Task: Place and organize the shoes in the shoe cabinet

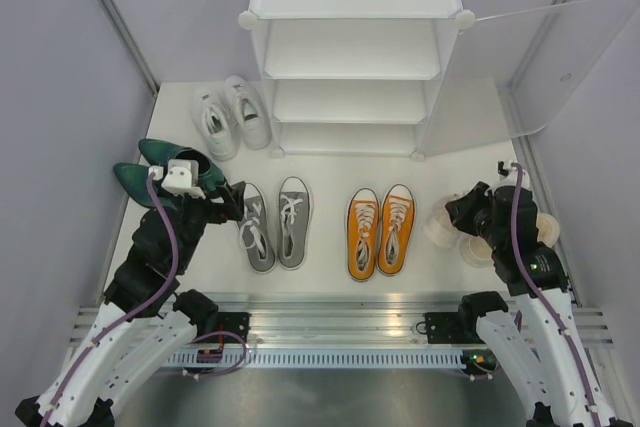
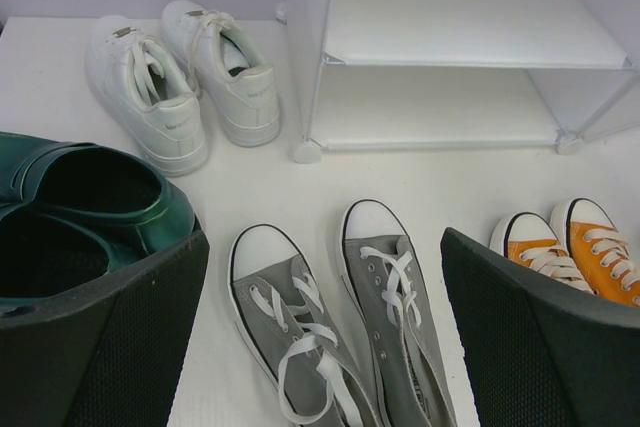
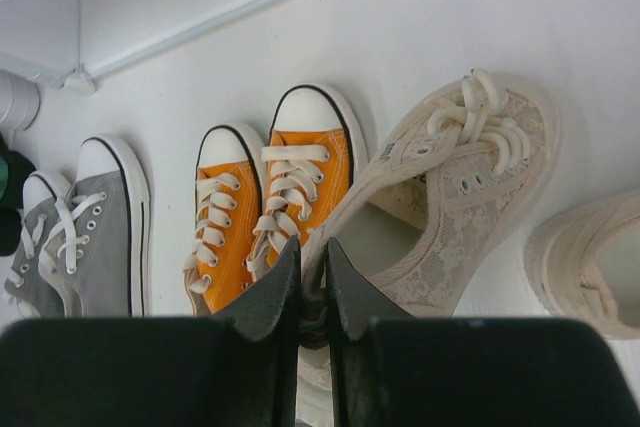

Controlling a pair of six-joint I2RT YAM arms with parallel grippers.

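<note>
Over on the right side of the table, your right gripper [image 3: 312, 287] is clenched on the heel rim of one cream lace shoe [image 3: 450, 187]. The jaws are almost together, with just the fabric edge pinched between them. That shoe's toe points toward the shoe cabinet [image 1: 350, 47]. Honestly, I can't tell if its sole is resting on the table [image 1: 330, 172] or lifted off it. Its cream partner [image 3: 590, 267] sits just beside it, further right and only partly in the wrist view.

Going left from there, you've got the orange lace-ups [image 1: 380, 232] side by side, white toes toward the cabinet. The grey lace-ups [image 1: 273, 225] are next, laces loose, and the left one is angled a bit. The white sneakers [image 1: 232, 117] are at the back left, just beside the cabinet's bottom left corner. The green pointed shoes [image 1: 150, 167] are at the far left, partly under your left arm, tips pointing toward the left wall.

Your left gripper [image 2: 325, 277] hangs above the table with its jaws spread wide and nothing in them. In its wrist view the grey pair shows between the two fingers [image 2: 100, 347], and the green pair is just beside the left one.

The cabinet stands at the back middle, its frosted door [image 1: 530, 77] swung open to the right, and all five pairs are out on the table in front of it.
</note>
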